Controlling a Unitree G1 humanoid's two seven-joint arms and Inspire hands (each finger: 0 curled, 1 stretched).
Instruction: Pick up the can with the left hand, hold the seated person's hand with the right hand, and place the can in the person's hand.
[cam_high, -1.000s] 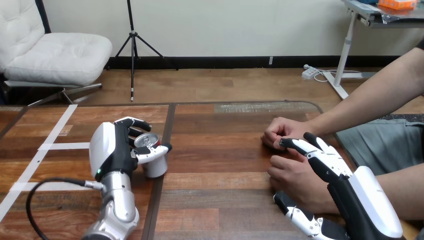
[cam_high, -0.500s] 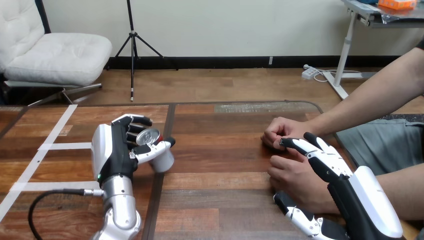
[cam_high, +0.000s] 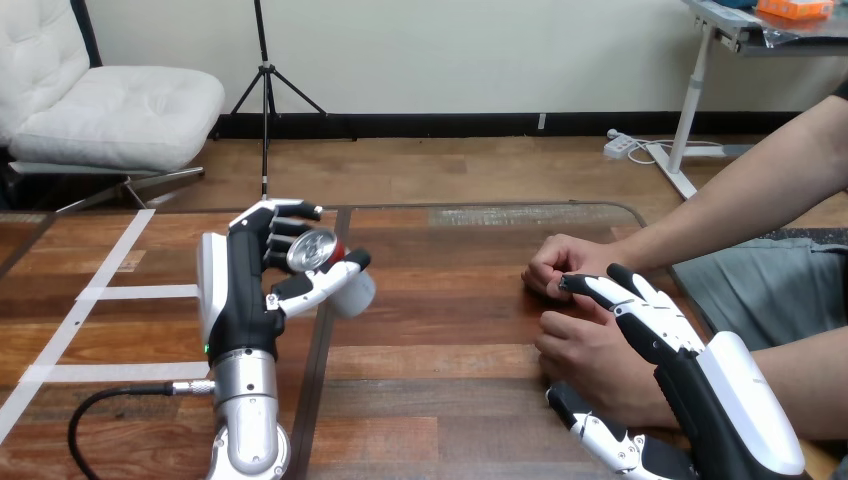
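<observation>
A small silver can (cam_high: 332, 268) hangs tilted above the table at the left, its top turned toward me. My left hand (cam_high: 250, 283) is shut on it, fingers curled behind and thumb across its front. At the right, my right hand (cam_high: 672, 360) hovers open well above the table, in front of the person's nearer hand (cam_high: 592, 358) in my view, not touching it. The person's farther hand (cam_high: 562, 264) rests as a loose fist on the table.
The wooden table (cam_high: 450, 300) has white tape lines (cam_high: 110, 292) at its left part. The person's forearms (cam_high: 740, 195) come in from the right side. A bare stretch of table lies between the can and the person's hands.
My left hand has lifted the can off the table and carried it up and a little to the right, tilting it. The right hand and the person's hands have stayed put.
</observation>
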